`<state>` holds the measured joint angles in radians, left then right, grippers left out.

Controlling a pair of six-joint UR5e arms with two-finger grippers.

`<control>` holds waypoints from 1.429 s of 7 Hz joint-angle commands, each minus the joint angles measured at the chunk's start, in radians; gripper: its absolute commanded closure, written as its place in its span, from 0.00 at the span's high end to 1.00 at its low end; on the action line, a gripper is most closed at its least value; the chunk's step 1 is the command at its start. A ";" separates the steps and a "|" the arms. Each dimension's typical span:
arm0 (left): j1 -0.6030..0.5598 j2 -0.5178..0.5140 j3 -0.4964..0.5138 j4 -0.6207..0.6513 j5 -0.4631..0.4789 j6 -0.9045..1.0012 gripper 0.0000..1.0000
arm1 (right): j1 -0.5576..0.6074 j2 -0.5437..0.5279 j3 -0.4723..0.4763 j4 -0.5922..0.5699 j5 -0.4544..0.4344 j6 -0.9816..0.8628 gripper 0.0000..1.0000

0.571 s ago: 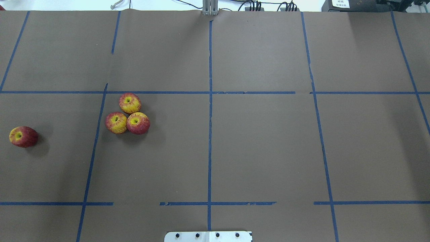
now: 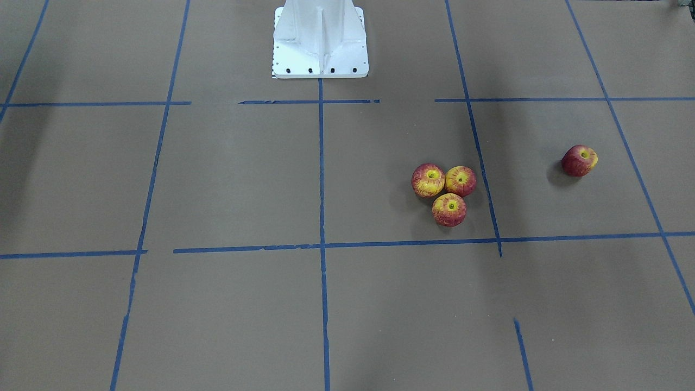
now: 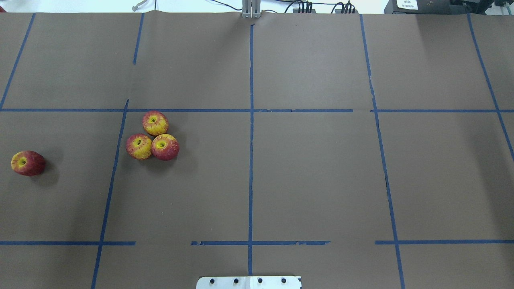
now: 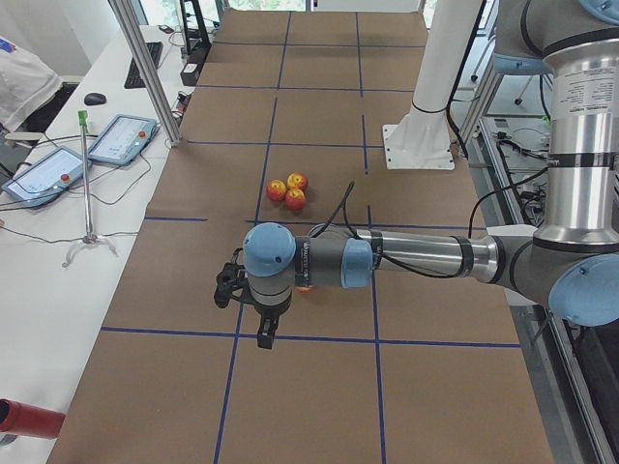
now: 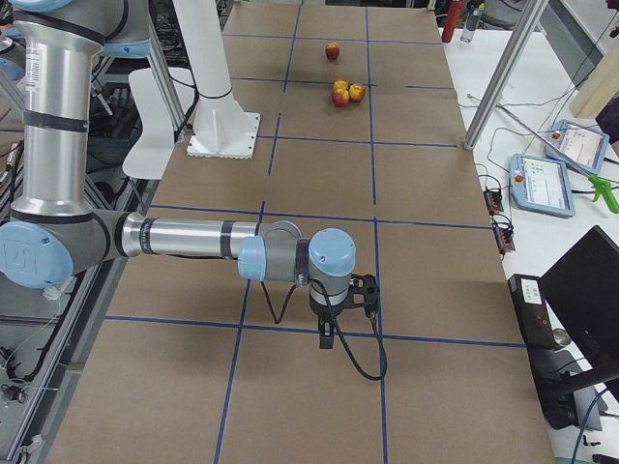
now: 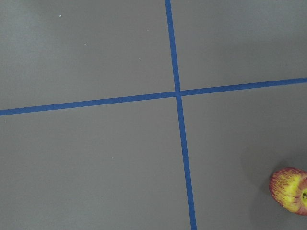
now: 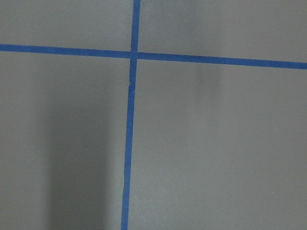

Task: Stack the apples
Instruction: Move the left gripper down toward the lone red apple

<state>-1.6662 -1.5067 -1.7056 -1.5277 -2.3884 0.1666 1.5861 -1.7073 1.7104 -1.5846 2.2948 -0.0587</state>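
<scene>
Both the left tool (image 4: 263,333) and the right tool (image 5: 327,333) are hanging over the tabletop (image 3: 321,180); I cannot tell how open. One apple (image 3: 28,163) is sitting alone nearby. Farther off, three apples (image 3: 165,147) are touching, maybe making a base.

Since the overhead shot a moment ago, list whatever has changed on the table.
Nothing visibly changed. The cluster of three apples and the lone redder apple farther to the robot's left lie exactly where they were.
</scene>
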 commanded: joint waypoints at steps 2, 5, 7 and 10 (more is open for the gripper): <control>0.057 0.025 -0.009 -0.132 -0.024 -0.004 1.00 | 0.000 0.000 0.000 0.000 0.000 -0.001 1.00; 0.419 0.026 -0.009 -0.460 0.028 -0.574 1.00 | 0.000 0.000 0.000 0.000 0.000 0.000 1.00; 0.633 0.069 -0.009 -0.618 0.284 -0.764 1.00 | 0.000 0.000 0.000 0.000 0.000 0.000 1.00; 0.742 0.094 -0.011 -0.710 0.297 -0.892 1.00 | 0.000 0.000 0.000 0.000 0.000 0.000 1.00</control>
<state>-0.9757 -1.4310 -1.7156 -2.2030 -2.1055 -0.6774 1.5861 -1.7073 1.7104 -1.5846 2.2949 -0.0583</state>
